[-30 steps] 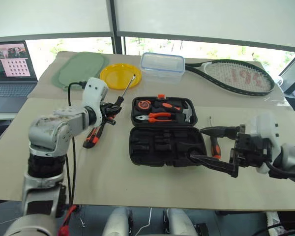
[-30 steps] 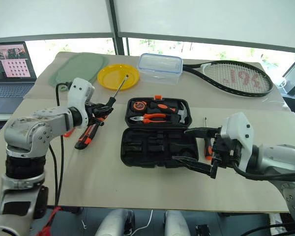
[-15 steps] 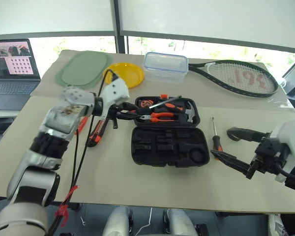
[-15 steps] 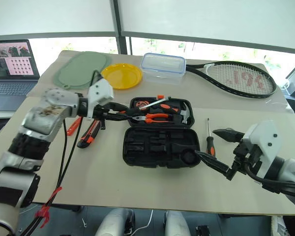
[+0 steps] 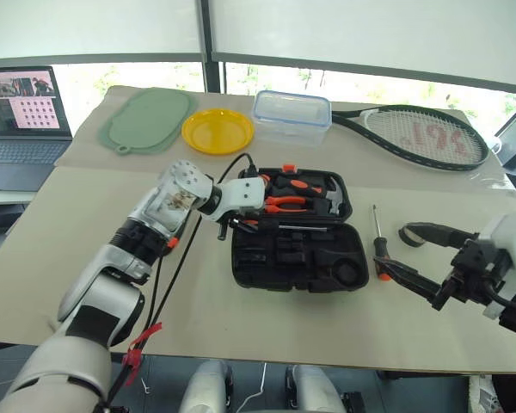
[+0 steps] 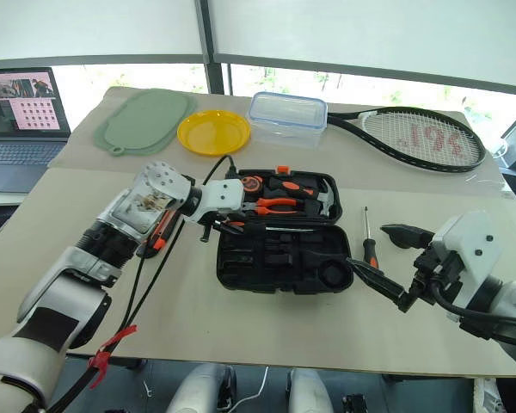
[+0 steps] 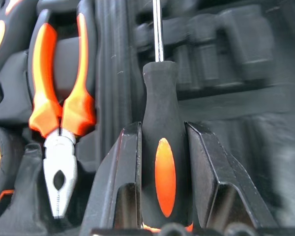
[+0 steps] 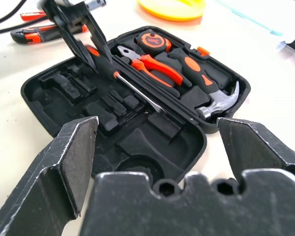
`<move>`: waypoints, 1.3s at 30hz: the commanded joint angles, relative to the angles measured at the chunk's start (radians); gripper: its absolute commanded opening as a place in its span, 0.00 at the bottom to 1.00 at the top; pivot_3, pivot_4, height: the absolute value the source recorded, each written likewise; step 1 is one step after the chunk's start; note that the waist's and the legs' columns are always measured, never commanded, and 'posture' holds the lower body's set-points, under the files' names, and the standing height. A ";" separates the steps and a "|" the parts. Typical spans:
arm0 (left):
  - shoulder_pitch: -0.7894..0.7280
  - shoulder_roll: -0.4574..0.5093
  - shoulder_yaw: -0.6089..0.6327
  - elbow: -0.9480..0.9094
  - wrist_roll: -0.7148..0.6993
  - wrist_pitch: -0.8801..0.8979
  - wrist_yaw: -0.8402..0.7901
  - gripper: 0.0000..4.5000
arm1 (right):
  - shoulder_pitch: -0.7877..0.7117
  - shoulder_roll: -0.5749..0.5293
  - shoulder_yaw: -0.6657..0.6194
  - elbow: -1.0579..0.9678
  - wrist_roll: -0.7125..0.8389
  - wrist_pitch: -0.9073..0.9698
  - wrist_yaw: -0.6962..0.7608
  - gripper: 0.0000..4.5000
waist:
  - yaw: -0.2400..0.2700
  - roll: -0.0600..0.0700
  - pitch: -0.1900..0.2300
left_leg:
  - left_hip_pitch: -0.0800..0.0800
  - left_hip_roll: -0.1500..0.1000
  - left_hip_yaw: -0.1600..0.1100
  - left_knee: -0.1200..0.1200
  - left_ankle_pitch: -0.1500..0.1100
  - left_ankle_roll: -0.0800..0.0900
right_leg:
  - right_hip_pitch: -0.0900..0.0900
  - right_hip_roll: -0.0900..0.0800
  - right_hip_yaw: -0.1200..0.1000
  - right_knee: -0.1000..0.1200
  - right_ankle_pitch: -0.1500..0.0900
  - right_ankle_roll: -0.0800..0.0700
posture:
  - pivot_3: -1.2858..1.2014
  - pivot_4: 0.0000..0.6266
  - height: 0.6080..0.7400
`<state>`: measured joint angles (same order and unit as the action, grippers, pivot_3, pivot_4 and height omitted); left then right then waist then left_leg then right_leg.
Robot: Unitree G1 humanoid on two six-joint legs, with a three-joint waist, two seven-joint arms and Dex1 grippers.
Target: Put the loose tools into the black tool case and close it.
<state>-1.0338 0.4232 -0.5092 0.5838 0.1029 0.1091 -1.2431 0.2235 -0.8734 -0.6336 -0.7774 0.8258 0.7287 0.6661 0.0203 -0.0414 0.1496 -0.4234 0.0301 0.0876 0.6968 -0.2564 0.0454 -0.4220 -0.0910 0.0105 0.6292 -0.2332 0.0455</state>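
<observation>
Black tool case point(image 5: 297, 232): open, frame centre on the desk point(image 5: 60, 232). Thin screwdriver point(image 7: 165, 147): clamped in left tool point(image 5: 232, 225), now lying along the case hinge; a second ago raised left of the case. Second screwdriver point(image 5: 377, 245): right of case. Right tool point(image 5: 417, 258): fingers apart, empty, now drawn back right.

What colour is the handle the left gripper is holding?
Black with an orange oval inset, clearest in the left wrist view: screwdriver handle.

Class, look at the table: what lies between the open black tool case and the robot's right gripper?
In the left eye view, a thin screwdriver with a black-orange handle lies on the table between the black tool case and the open right gripper.
</observation>
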 commanded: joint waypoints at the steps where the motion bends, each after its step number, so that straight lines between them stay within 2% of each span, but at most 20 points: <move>1: -0.042 -0.011 0.009 0.020 0.035 -0.025 0.003 0.19 | 0.000 0.007 -0.016 -0.024 -0.002 -0.014 -0.017 1.00 | -0.001 0.000 0.000 | 0.000 0.000 0.000 0.000 0.000 0.000 | 0.000 0.000 0.000 0.000 0.000 0.000 | 0.52 0.24 0.99; 7: -0.043 -0.037 0.016 0.035 0.054 -0.015 0.001 0.19 | 0.002 0.015 -0.009 -0.035 -0.001 -0.012 -0.039 1.00 | -0.003 0.000 0.000 | 0.000 0.000 0.000 0.000 0.000 0.000 | 0.000 0.000 0.000 0.000 0.000 0.000 | 0.52 0.24 0.99; 8: -0.048 -0.040 0.021 0.037 0.055 -0.011 0.001 0.41 | 0.002 0.016 -0.006 -0.037 0.001 -0.011 -0.044 1.00 | -0.002 0.000 0.000 | 0.000 0.000 0.000 0.000 0.000 0.000 | 0.000 0.000 0.000 0.001 0.000 0.000 | 0.52 0.24 0.99; 14: -0.069 -0.032 0.054 0.009 0.051 -0.035 0.008 0.90 | 0.005 0.023 0.014 -0.044 -0.003 -0.017 -0.050 1.00 | -0.002 0.000 0.000 | 0.000 0.000 0.000 0.002 0.000 0.000 | 0.000 0.000 0.000 0.001 0.001 0.001 | 0.52 0.24 0.99; 21: -0.086 -0.044 0.093 -0.008 0.036 -0.046 0.014 0.90 | -0.015 0.030 0.044 -0.029 -0.024 -0.028 -0.050 1.00 | -0.003 0.000 0.000 | 0.000 0.000 0.000 0.002 0.000 0.001 | 0.000 0.000 0.000 0.001 0.001 0.001 | 0.52 0.24 0.99; 22: -0.091 -0.050 0.095 0.004 0.036 -0.053 0.017 0.79 | -0.017 0.031 0.047 -0.028 -0.026 -0.029 -0.050 1.00 | -0.003 0.000 0.000 | 0.000 0.000 0.000 0.002 0.000 0.001 | 0.000 0.000 0.000 0.001 0.001 0.001 | 0.52 0.24 0.99; 23: -0.093 -0.055 0.096 0.016 0.037 -0.063 0.018 0.75 | -0.017 0.032 0.048 -0.027 -0.029 -0.030 -0.048 1.00 | -0.002 0.000 0.000 | 0.000 0.000 0.000 0.002 0.000 0.001 | 0.000 0.000 0.000 0.001 0.001 0.001 | 0.52 0.24 0.99; 24: -0.094 -0.058 0.094 0.028 0.041 -0.073 0.020 0.64 | -0.017 0.033 0.050 -0.025 -0.032 -0.031 -0.048 1.00 | -0.002 0.000 0.000 | 0.000 0.000 0.000 0.002 0.000 0.001 | 0.000 0.000 0.000 0.001 0.001 0.001 | 0.52 0.24 0.99; 25: -0.094 -0.062 0.091 0.041 0.048 -0.089 0.024 0.60 | -0.017 0.034 0.051 -0.024 -0.035 -0.033 -0.047 1.00 | -0.002 0.000 0.000 | 0.000 0.000 0.000 0.002 0.000 0.001 | 0.000 0.000 0.000 0.001 0.001 0.001 | 0.52 0.24 0.99; 32: -0.098 -0.101 0.078 0.152 0.075 -0.158 0.059 0.02 | -0.015 0.042 0.055 -0.024 -0.049 -0.035 -0.045 1.00 | -0.003 0.000 0.000 | 0.000 0.000 0.000 0.002 0.000 0.001 | 0.000 0.000 0.000 0.001 0.001 0.001 | 0.52 0.24 0.99; 39: -0.095 -0.120 0.061 0.215 0.122 -0.202 0.070 0.01 | -0.007 0.045 0.043 -0.029 -0.049 -0.030 -0.044 1.00 | -0.003 0.000 0.000 | 0.000 0.000 0.000 0.002 0.000 0.001 | 0.000 0.000 0.000 0.001 0.001 0.001 | 0.52 0.24 0.99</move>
<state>-1.1035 0.3098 -0.4448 0.7996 0.2157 -0.0722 -1.1741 0.2163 -0.8324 -0.5632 -0.7922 0.7781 0.7214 0.6275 0.0172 -0.0413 0.1496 -0.4236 0.0301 0.0874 0.6990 -0.2567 0.0460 -0.4217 -0.0911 0.0107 0.6301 -0.2325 0.0464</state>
